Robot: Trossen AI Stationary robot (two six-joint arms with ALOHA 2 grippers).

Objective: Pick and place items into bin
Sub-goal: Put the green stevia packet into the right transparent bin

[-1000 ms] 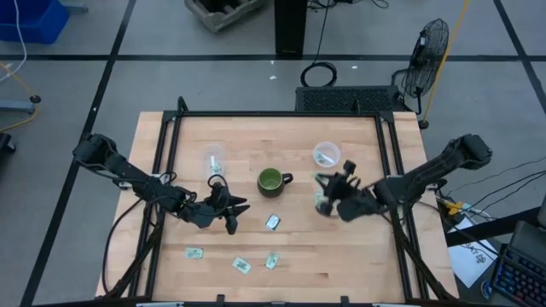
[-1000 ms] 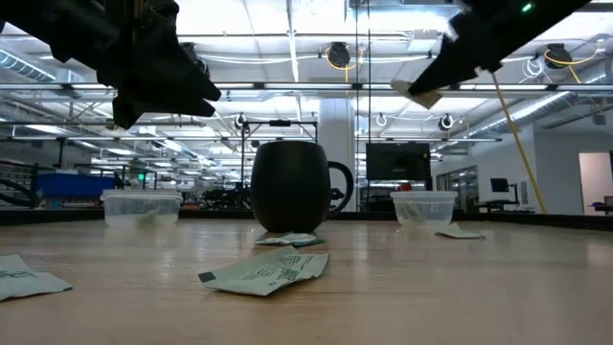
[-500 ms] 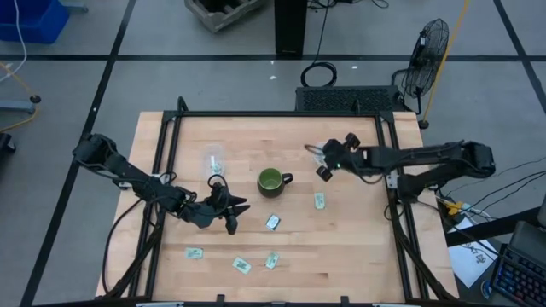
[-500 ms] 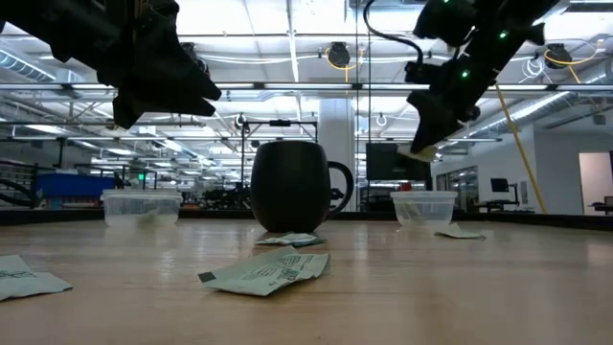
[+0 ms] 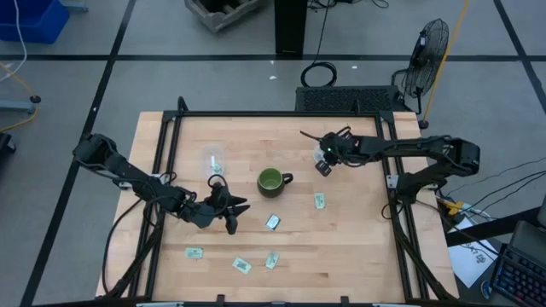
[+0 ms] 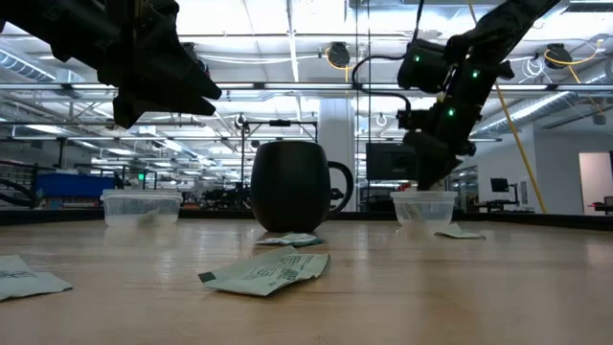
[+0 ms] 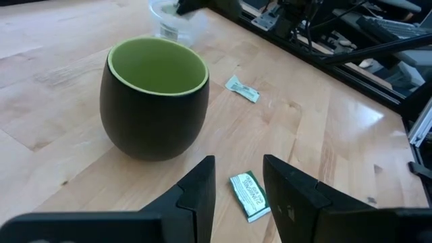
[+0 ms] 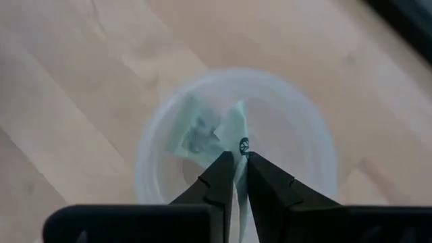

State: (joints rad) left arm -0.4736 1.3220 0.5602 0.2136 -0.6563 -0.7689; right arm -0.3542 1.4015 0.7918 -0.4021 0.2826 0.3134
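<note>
Small pale green and white packets lie flat on the wooden table: one (image 5: pixel 318 200) right of the green mug (image 5: pixel 271 180), one (image 5: pixel 273 222) in front of it, three near the near edge (image 5: pixel 241 265). My right gripper (image 5: pixel 322 159) hangs over the right clear tub (image 8: pixel 236 145) and is shut on a packet; more packets lie in that tub. My left gripper (image 7: pixel 236 177) hovers open, left of the mug and above the table, with a packet (image 7: pixel 248 196) on the wood below the gap between its fingers. My right gripper pinches a pale packet (image 8: pixel 234 121) between its two fingers, which point down from above. The packet shows edge-on, sticking out past the fingertips (image 8: pixel 223 165) over the tub's opening, lifted clear of the table. Which end of it the fingers have cannot be told.
A second clear tub (image 5: pixel 213 160) with packets stands left of the mug, toward the far edge. A black frame (image 5: pixel 273 114) runs round the table. In the low view a packet (image 6: pixel 263 273) lies close to the camera and another (image 6: pixel 458 231) beside the right tub (image 6: pixel 424 206).
My right gripper has carried its packet from the table's right middle toward the far edge and come down over the right tub, turning to point down. It has stayed shut. One packet has stayed on the table where the gripper was. The left arm has kept still.
</note>
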